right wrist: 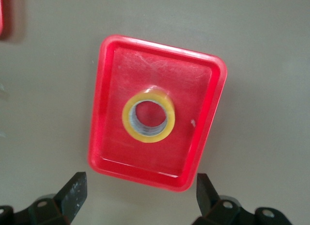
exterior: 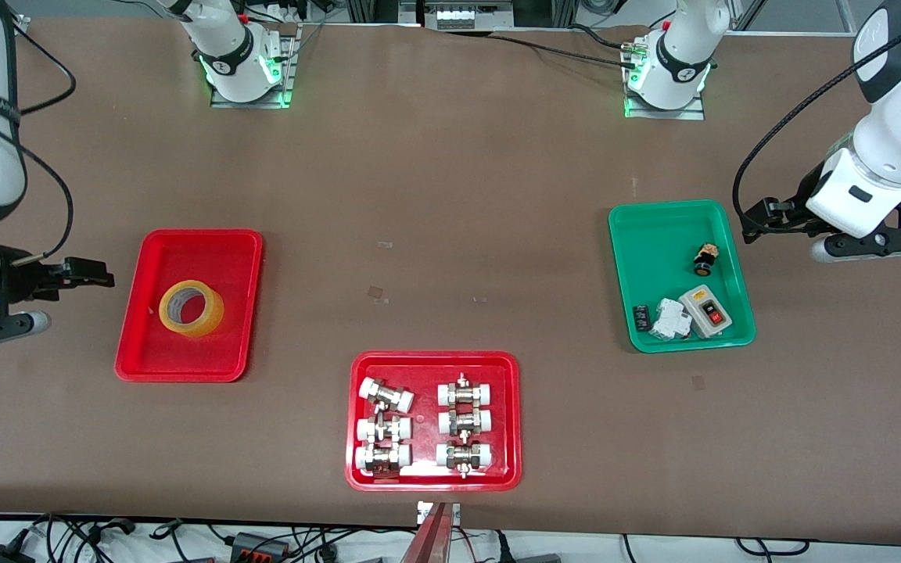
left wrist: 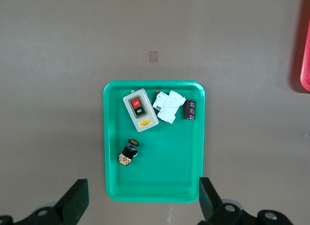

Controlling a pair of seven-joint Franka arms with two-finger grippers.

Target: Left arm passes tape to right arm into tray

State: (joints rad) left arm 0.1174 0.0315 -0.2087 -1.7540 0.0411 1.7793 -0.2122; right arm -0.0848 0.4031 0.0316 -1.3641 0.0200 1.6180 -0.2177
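The yellow tape (exterior: 192, 308) lies flat in the plain red tray (exterior: 155, 360) toward the right arm's end of the table. It also shows in the right wrist view (right wrist: 148, 115), in the middle of the tray (right wrist: 110, 152). My right gripper (exterior: 89, 276) is open and empty, up in the air beside the tray, off its edge (right wrist: 140, 193). My left gripper (exterior: 762, 216) is open and empty, beside the green tray (exterior: 654, 234) at the left arm's end; in the left wrist view (left wrist: 143, 198) its fingers straddle that tray's rim.
The green tray (left wrist: 193, 157) holds a grey switch box (left wrist: 140, 110), a white part (left wrist: 168, 106) and small black parts. A second red tray (exterior: 435, 361) with white-capped metal fittings sits near the front camera, mid-table. Bare brown table lies between the trays.
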